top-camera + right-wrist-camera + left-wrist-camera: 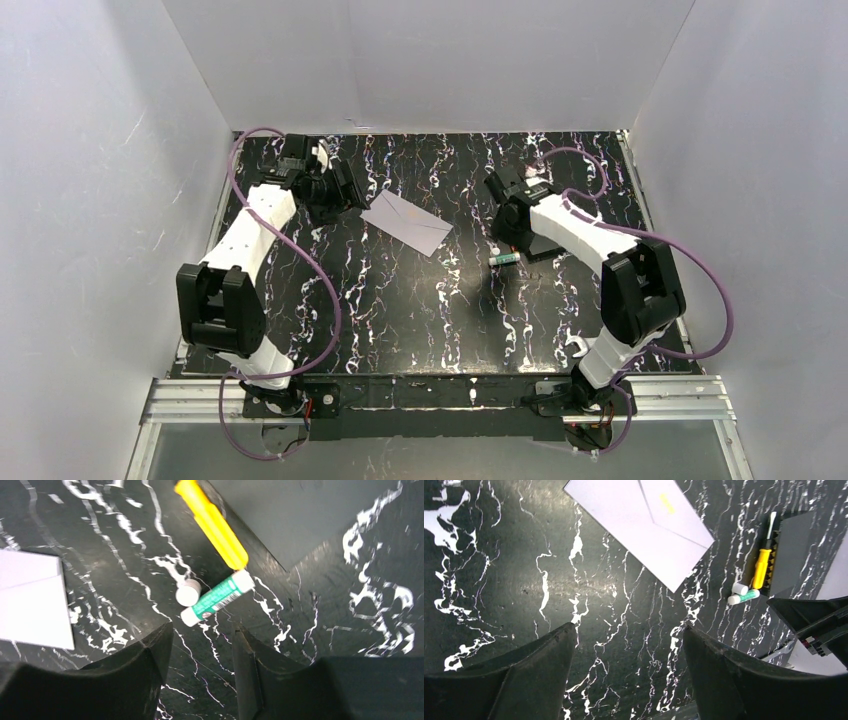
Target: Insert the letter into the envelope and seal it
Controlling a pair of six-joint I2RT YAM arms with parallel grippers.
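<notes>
Where the envelope lies: the envelope is flat on the marbled black table, between the two arms. Its pointed flap is folded down onto the body.
Letter: not seen in any view. It is judged to be inside the envelope, but this is unconfirmed.
Left gripper: jaws well apart and empty, with only table between them. It sits near the envelope's left end.
Right gripper: jaws apart and empty, above the glue stick.
Risk, seal: the flap may not be bonded. If it goes unpressed it could spring up and leave the task unfinished.
Risk, slide: a press at one corner could skid or turn the envelope on the smooth table.
Risk, clutter: the right fingers, if lowered, could knock the glue stick and what looks like its cap against the yellow-handled screwdriver.
Hidden: whether glue holds the flap, and whatever is inside the envelope.
Cut off: the black box runs out of the right wrist view.
Hard to make out: from the top camera, both sets of fingertips are lost against the dark arms and table.
</notes>
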